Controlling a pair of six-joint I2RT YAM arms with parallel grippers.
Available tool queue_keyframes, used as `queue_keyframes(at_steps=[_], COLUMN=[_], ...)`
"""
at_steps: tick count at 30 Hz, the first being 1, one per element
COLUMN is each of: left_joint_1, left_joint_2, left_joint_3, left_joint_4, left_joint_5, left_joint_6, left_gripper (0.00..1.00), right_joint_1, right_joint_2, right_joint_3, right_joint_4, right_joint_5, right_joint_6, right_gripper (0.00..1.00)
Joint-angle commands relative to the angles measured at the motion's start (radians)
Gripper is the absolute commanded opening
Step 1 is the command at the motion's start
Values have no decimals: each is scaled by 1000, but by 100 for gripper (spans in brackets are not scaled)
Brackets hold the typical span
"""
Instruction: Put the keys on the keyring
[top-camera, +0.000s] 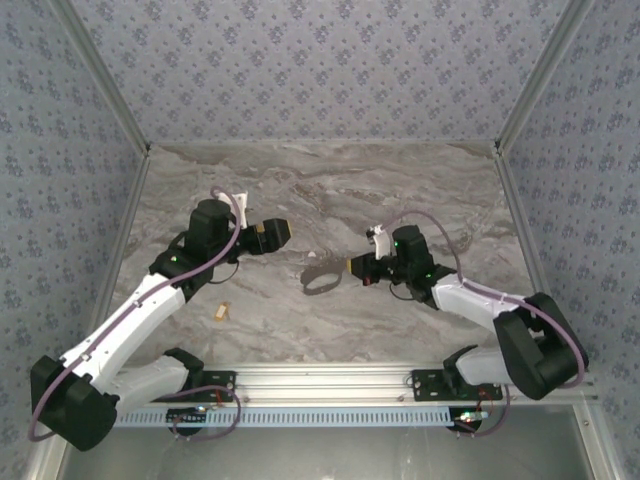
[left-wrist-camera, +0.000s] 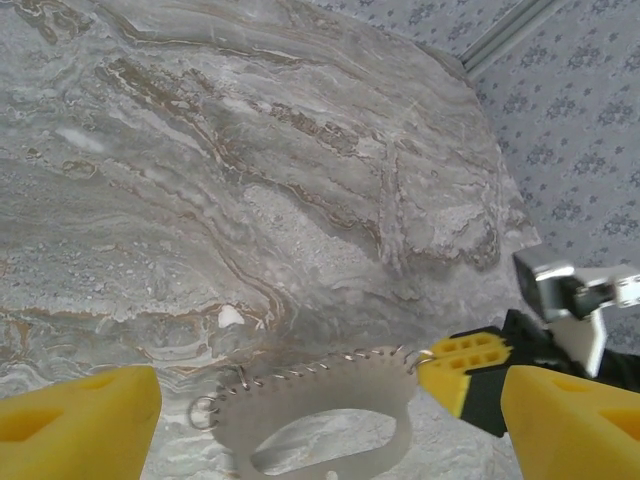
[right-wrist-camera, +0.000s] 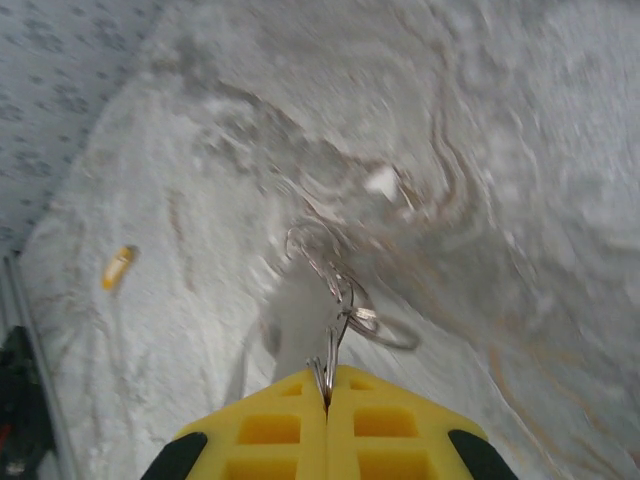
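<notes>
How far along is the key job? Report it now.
Done: nothing threaded yet. In hand: right jaws shut on the thin dull-grey metal oval keyring. Remaining: the tiny brass-gold metal key lies apart on the marble table, left jaws open and empty.

Near frame centre was the grey keyring (top-camera: 322, 281), over the marble bench (top-camera: 330, 190), with the right claw (top-camera: 357, 268) at its right end. The left claw (top-camera: 272, 232) hung left of it, and the key (top-camera: 223, 312) lay lower left.
</notes>
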Motion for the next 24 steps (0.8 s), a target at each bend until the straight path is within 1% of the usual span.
queue_keyframes(at_steps=[1, 9, 14, 18, 20, 21, 24], left_joint_1=[-4, -5, -5, -6, -5, -6, -8], left_joint_2=[-1, 3, 6, -2, -11, -17, -34], left_joint_3=[15, -8, -21, -31, -36, -40, -51], left_joint_4=[-10, 9, 16, 17, 15, 15, 16], left_joint_5=[-25, -39, -42, -46, -49, -53, -62], left_joint_6=[22, 16, 11, 7, 5, 4, 1], left_gripper=[89, 89, 89, 89, 90, 90, 90], right_joint_1=[18, 79, 90, 86, 83, 79, 73], right_joint_2=[29, 117, 147, 96, 35, -3, -97], right_joint_3=[-35, -65, -61, -61, -58, -56, -52], right_joint_4=[55, 12, -1, -54, -104, -133, -213], right_joint_5=[88, 221, 227, 205, 214, 225, 250], right_joint_6=[17, 32, 43, 61, 60, 62, 57], right_gripper=[0, 0, 0, 27, 37, 41, 46])
